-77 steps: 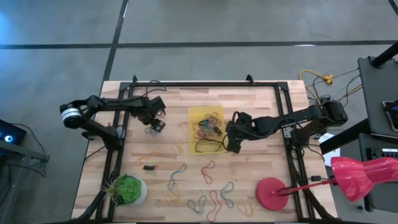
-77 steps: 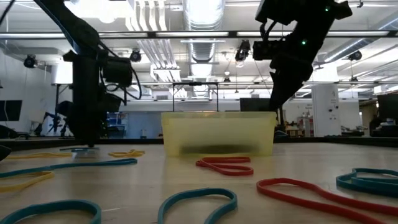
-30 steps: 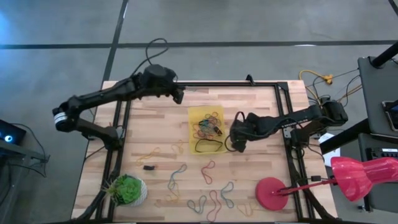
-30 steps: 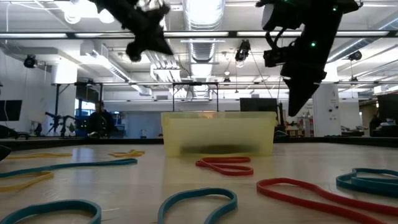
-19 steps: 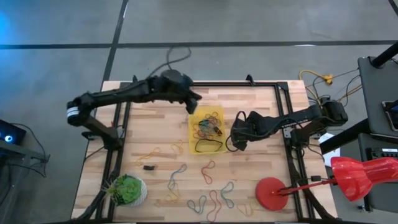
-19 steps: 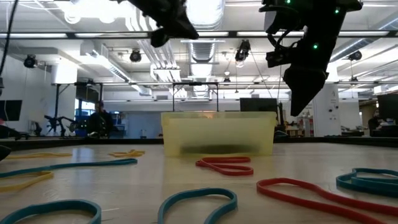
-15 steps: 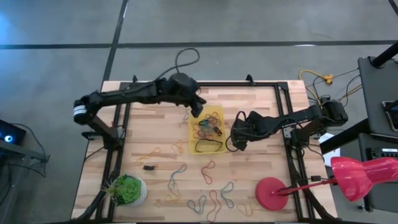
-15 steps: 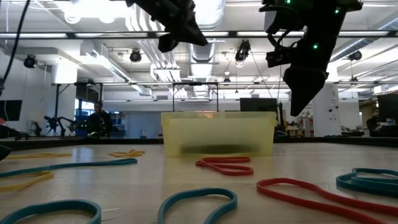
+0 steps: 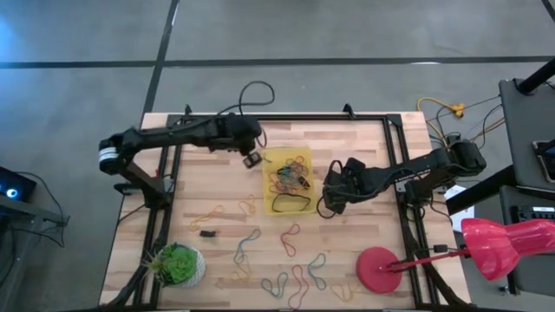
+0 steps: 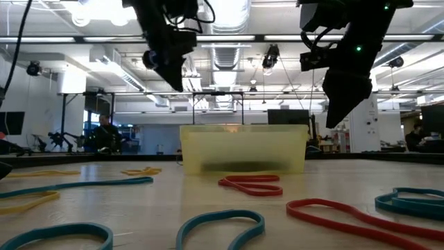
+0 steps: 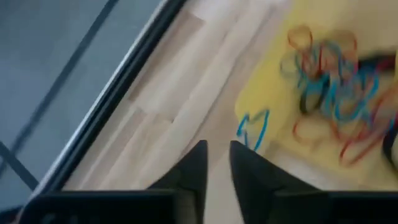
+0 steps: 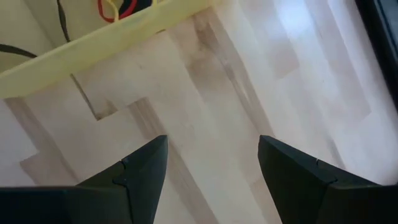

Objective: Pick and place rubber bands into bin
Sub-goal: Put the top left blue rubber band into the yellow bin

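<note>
The yellow bin [image 9: 270,204] stands mid-table with several coloured rubber bands [image 9: 290,176] in it. My left gripper [image 9: 251,159] hangs over the table at the bin's far left corner and points steeply down, fingers a narrow gap apart [image 11: 217,160], nothing between them. Just beyond the fingertips a small blue band [image 11: 254,129] shows at the bin's [image 11: 273,74] corner; lying or in the air, I cannot tell. My right gripper [image 9: 327,202] hovers part open [image 12: 211,163] over bare wood right of the bin. Several loose bands [image 9: 295,279] lie toward the near edge.
A green plant ball [image 9: 178,264] sits at the near left corner and a red disc [image 9: 377,269] at the near right. A small black piece [image 9: 206,232] lies left of the loose bands. Black rails [image 9: 169,199] frame the table's sides and far edge.
My left gripper has swung from high over the far edge toward the bin, then drawn back a little to the bin's far left corner, sinking and tipping from nearly level to steeply down. My right gripper has stayed where it was.
</note>
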You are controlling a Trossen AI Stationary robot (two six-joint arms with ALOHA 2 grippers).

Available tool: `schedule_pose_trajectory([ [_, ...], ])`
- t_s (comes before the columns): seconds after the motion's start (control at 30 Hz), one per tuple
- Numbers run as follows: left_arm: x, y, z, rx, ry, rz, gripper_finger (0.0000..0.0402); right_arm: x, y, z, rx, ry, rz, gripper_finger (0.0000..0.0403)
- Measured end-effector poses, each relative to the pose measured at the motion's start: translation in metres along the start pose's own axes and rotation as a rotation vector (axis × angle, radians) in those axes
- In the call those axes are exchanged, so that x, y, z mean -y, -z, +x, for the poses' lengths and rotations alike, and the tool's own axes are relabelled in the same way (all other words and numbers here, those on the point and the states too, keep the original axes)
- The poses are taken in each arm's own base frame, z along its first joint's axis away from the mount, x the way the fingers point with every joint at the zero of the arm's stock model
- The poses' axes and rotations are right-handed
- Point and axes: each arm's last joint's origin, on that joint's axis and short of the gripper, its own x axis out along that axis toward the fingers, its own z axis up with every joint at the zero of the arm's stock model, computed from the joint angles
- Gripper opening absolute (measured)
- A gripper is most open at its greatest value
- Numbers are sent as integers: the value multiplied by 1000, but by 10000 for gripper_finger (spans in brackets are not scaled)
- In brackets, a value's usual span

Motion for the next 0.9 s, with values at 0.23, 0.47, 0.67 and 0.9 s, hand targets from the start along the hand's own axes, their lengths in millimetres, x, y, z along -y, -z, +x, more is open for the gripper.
schedule_pose_trajectory([
  [0.23, 11, 37, 40, 3, 142, 271, 156, 0, 0, 1, 1, 2, -34, 237],
  [0.47, 4, 67, 78, 89, 187, 250, 187, 0, 1, 1, -14, -16, 71, 237],
  [0.67, -1, 68, 84, 170, 282, 242, 188, -1, 1, 1, -23, -29, 111, 237],
  [0.9, -12, 69, 103, 140, 271, 233, 188, -1, 1, 1, -22, -29, 112, 237],
])
